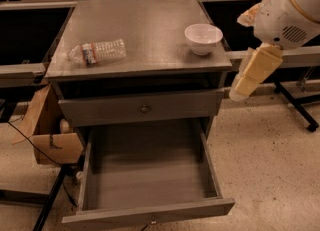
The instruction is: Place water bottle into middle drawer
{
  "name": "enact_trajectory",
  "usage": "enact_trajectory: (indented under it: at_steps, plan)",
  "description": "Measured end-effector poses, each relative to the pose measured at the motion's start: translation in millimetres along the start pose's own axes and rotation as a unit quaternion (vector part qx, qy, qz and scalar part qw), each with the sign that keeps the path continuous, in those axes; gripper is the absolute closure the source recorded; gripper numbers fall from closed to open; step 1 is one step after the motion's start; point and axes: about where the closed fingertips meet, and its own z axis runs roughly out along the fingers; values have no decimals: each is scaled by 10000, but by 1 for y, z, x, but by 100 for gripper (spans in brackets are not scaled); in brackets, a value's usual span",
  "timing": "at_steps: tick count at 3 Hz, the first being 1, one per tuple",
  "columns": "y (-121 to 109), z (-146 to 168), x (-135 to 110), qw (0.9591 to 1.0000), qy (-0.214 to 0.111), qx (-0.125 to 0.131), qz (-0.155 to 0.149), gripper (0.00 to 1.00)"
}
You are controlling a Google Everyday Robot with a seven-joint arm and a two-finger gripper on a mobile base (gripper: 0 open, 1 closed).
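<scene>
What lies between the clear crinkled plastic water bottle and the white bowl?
Bare grey cabinet top, in the camera view; the gripper hangs beside the cabinet, beyond the white bowl.
</scene>
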Motion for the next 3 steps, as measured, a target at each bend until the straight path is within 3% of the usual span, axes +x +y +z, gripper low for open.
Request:
enact_trajectory:
  at_steps: [1,2,3]
  plan:
    - [-13,7,-26,9991,-393,37,-124,0]
    - [-28,24,-80,9933,-1132,72,-220,0]
    - [-39,39,-117,9872,-1585,87,-123,0]
